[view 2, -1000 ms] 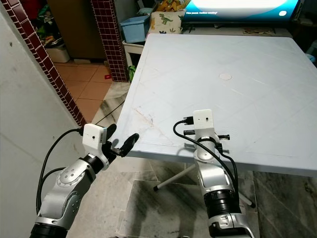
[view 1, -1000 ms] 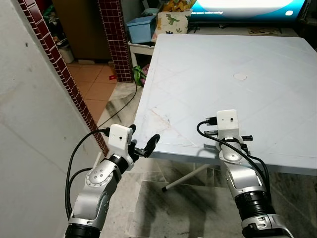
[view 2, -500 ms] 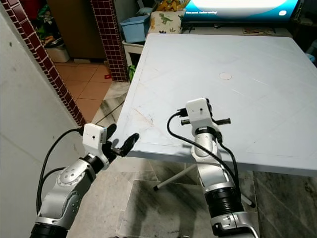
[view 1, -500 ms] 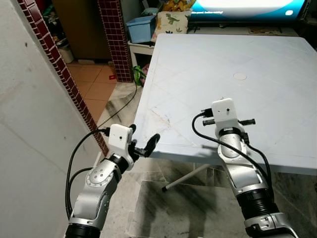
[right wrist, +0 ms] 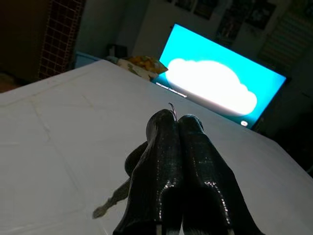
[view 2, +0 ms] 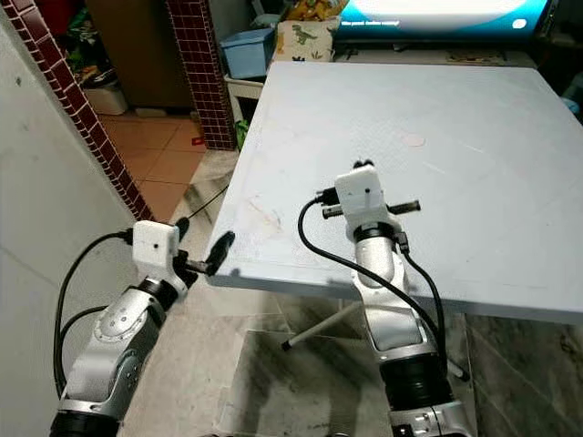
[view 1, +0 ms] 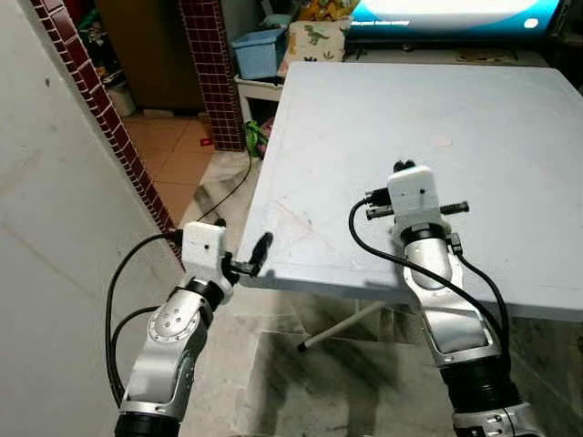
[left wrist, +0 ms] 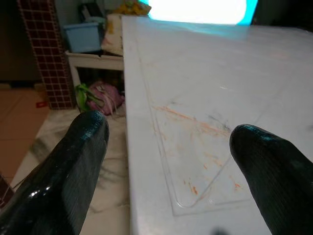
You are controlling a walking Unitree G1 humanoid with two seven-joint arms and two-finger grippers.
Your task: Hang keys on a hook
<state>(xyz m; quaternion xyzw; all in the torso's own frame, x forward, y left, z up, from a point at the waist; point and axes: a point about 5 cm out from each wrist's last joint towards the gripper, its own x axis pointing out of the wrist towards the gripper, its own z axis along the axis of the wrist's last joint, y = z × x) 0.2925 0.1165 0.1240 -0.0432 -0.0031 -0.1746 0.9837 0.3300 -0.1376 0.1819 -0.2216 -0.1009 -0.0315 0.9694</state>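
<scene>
1. Right wrist view: the right hand [right wrist: 180,128] has its two black fingers pressed together, and a key [right wrist: 111,203] hangs below them with a thin wire ring tip showing at the fingertips; the hand is clamped on the keys.
2. From the head views, the right hand's wrist camera box [view 1: 413,193] sits raised over the near part of the white worktop [view 1: 474,118], the silver arm rising from below the near edge.
3. The left hand [view 1: 244,261] is at the worktop's near left corner, level with its edge, with its fingers spread apart and nothing between them.
4. In the left wrist view, one finger [left wrist: 73,166] lies off the worktop's left side over the floor and the other over the worktop surface, which bears faint orange scratches [left wrist: 195,128].
5. At the far side a lit blue screen [view 2: 437,16] stands behind the worktop.
6. Far left, a blue bin [view 1: 259,52] sits beside a red-tiled pillar [view 1: 213,68].
7. A pale wall [view 1: 64,228] with a red-tiled edge runs along the left.
</scene>
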